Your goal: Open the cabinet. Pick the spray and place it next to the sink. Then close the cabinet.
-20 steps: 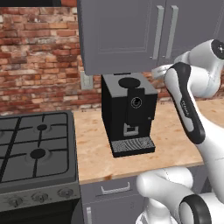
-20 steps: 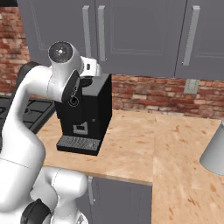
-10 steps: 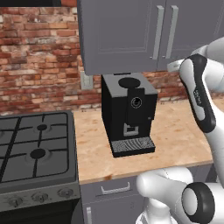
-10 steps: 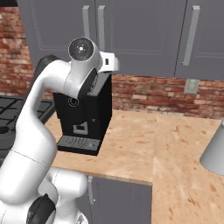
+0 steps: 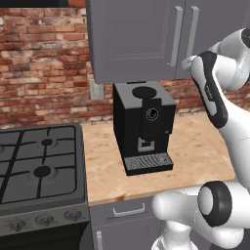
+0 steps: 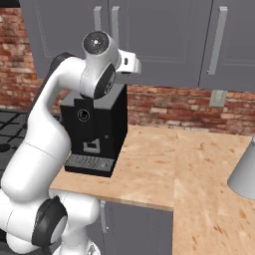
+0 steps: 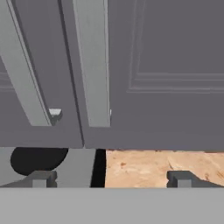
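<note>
gripper (image 7: 111, 178): fingers spread wide apart, nothing between them; the two dark tips sit low in the hand view, pointed at the bottom edge of the cabinet doors
hand position: raised in front of the cabinet's lower edge, above the coffee machine, apart from the door fronts as far as can be told
cabinet (image 5: 136, 39): both grey doors closed, meeting at a narrow seam
handles (image 7: 94, 65): two long silver bars, one each side of the seam, their lower ends just above the door edge; untouched
spray: not to be seen with the doors closed
coffee machine (image 5: 144, 124): black, standing on the counter right under the cabinet, its dark round top opening at lower left of the hand view
counter (image 6: 164, 164): light wood, running along the brick wall
stove (image 5: 39, 171): dark gas hob just left of the counter
grey cone-shaped object (image 6: 244, 172): at the right edge of the right base view, cut off by the frame
</note>
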